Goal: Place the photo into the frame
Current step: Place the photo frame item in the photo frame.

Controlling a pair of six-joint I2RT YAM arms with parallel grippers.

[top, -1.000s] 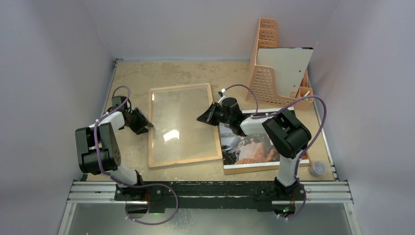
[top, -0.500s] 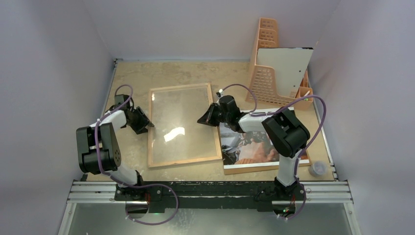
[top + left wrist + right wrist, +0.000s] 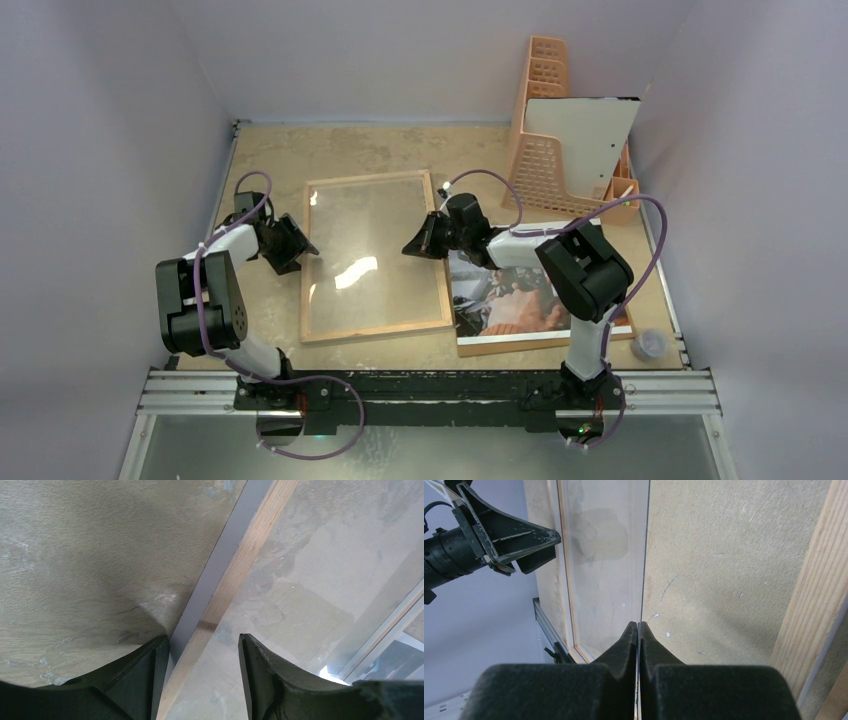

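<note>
Left gripper (image 3: 202, 647) spread, jaws straddled frame (image 3: 375, 331) left rim. Right gripper (image 3: 639, 626) pressed together, pinched glass pane (image 3: 365, 225) right edge. Frame lay flat between arms; photo (image 3: 520, 302) lay right of it, not yet inserted. Most work apparently remained.

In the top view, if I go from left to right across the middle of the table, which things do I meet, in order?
left gripper → frame → right gripper → photo → small grey round object at the far right
</note>
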